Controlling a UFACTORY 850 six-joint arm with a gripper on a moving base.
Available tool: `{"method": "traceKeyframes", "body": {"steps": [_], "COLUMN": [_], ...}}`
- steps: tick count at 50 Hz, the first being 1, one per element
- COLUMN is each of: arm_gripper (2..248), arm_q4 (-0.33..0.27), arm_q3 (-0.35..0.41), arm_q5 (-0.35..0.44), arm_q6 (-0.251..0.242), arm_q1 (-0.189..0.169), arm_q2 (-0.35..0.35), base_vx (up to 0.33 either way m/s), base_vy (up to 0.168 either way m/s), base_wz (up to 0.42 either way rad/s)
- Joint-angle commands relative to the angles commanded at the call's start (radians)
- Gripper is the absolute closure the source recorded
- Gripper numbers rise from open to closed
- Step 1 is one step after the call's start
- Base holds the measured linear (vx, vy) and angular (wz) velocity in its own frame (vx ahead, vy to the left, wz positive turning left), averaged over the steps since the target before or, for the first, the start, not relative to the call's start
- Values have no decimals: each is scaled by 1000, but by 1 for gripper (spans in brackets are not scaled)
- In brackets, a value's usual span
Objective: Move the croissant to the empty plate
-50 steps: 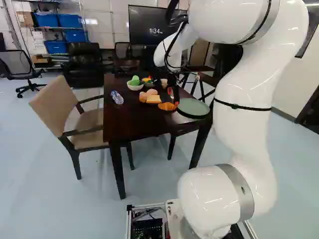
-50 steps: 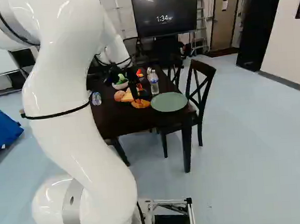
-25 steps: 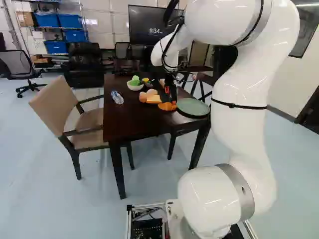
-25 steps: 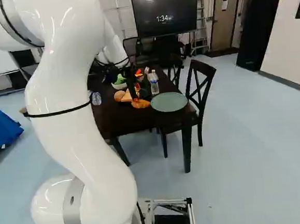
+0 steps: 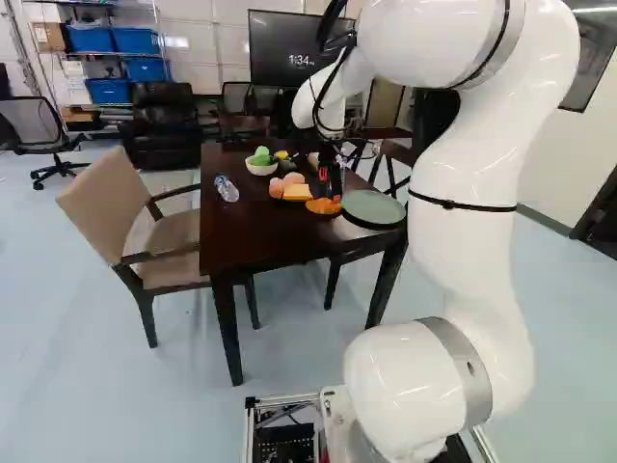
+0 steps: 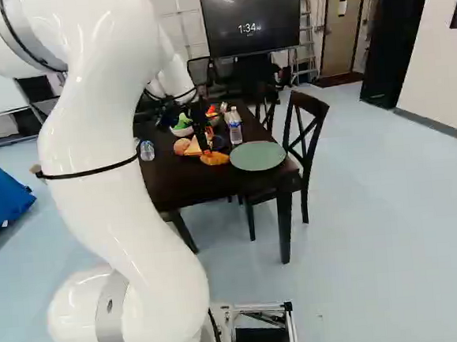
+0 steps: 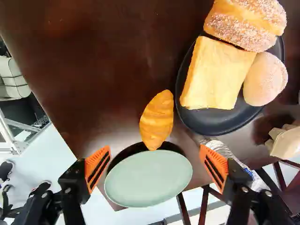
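Worktop (image 6: pixel 174 187) carries 2 plates. Green plate (image 6: pixel 257 156) sits bare, near right, presumably to receive. Black plate (image 7: pixel 206 119), farther left, groups other breads. Pincer (image 7: pixel 154 152) spread wide, likely to straddle the croissant (image 7: pixel 157 120), which lies on the worktop between plates.

The black gripper with two fingers (image 6: pixel 204 143) is pointed steeply downward. Behind and above it, the thick, glossy white arm (image 5: pixel 463 169) is bent in a deep curve. In the wrist view the fingers are spread wide, and their slotted orange pads (image 7: pixel 97 168) are angled toward each other.
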Motion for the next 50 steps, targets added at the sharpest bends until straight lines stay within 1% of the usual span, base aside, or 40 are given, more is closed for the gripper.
{"method": "traceKeyframes", "body": {"steps": [30,50], "arm_gripper": [3,3], "arm_q4": [0,0], "arm_q3": [0,-11], "arm_q5": [0,0], "arm_q6": [0,0], "arm_q1": [0,0], "arm_q2": [-2,-53], "base_vx": [0,0], "base_vy": [0,0], "base_wz": [0,0]}}
